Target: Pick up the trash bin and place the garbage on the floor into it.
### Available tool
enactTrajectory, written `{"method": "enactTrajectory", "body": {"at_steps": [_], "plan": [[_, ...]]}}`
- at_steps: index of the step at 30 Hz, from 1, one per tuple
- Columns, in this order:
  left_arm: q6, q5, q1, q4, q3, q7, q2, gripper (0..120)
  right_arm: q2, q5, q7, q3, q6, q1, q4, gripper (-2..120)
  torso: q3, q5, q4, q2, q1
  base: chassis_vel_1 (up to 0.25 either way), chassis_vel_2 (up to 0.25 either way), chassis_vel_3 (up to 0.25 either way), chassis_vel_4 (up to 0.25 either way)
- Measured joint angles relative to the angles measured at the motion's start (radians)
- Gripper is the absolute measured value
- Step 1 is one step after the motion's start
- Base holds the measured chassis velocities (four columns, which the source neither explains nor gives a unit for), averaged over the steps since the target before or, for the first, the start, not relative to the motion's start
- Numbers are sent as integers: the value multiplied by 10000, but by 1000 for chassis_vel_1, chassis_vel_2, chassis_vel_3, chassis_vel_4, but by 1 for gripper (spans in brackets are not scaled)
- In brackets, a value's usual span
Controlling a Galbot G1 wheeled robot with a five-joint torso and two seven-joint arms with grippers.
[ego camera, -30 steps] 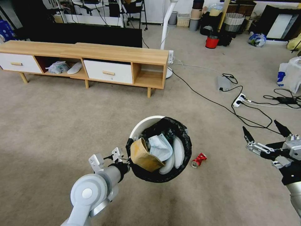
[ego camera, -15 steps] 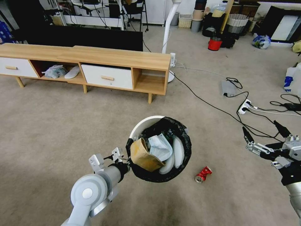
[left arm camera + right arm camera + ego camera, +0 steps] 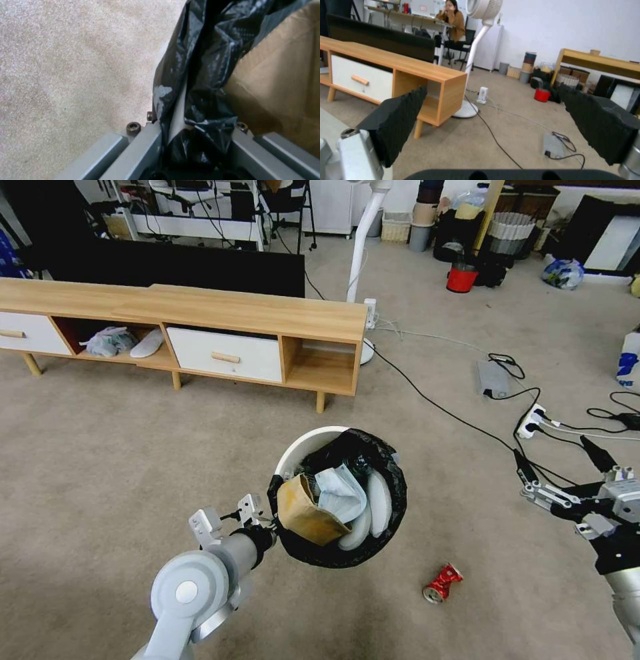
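The trash bin (image 3: 303,444), white with a black bag, hangs above the floor (image 3: 133,460) in front of me. My left gripper (image 3: 264,521) is shut on its near rim. In the left wrist view the left gripper (image 3: 193,132) pinches the black bag and the bin's white rim (image 3: 178,110) between its jaws. A brown carton (image 3: 307,510) and pale tissues lie inside the bin. A crushed red can (image 3: 443,583) lies on the carpet to the bin's right. My right gripper (image 3: 551,448) hovers open farther right, above the carpet, and the right gripper (image 3: 496,120) holds nothing between its black pads.
A long wooden cabinet (image 3: 253,313) stands ahead, with a white fan stand (image 3: 363,247) at its right end. Black cables and a power strip (image 3: 533,421) sprawl on the carpet ahead of the right gripper. A red bucket (image 3: 461,279) sits far back.
The camera has moved forward, so the cabinet, cables and red can now sit lower in the picture. Both arms and the held bin keep their places in the view.
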Motion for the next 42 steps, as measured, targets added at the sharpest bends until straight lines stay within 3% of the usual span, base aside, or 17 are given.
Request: {"method": "enactTrajectory", "body": {"at_steps": [15, 23, 25, 31, 36, 42], "plan": [[0, 50, 29, 24, 28, 58, -63, 0, -199, -38, 6, -169, 249, -89, -132, 100, -1, 0, -2, 2, 0, 0, 0, 0, 0], [17, 166, 39, 80, 71, 135, -181, 0, -1053, 151, 340, -719, -62, -54, -344, 100, -1, 1, -1, 2, -1, 0, 0, 0, 0], [49, 262, -78, 193, 38, 167, -432, 0, -1740, 674, 1177, -1280, -681, 164, -518, 100, -1, 0, 0, 2, 0, 0, 0, 0, 0], [49, 277, -241, 317, 1, 212, -511, 0, -2035, 1155, 1895, -1751, -1294, 484, -637, 100, -1, 1, -2, 2, 0, 0, 0, 0, 0], [52, 385, -222, 393, -29, 288, -667, 0, -2214, 2088, 3749, -2685, -2507, 984, -759, 100, 0, 0, -2, 2, -1, 0, 0, 0, 0], [68, 477, -173, 430, -36, 338, -792, 0, -2348, 3285, 4927, -3389, -3084, 1654, -1056, 100, 0, 0, 0, 1, 0, 0, 0, 0, 0]]}}
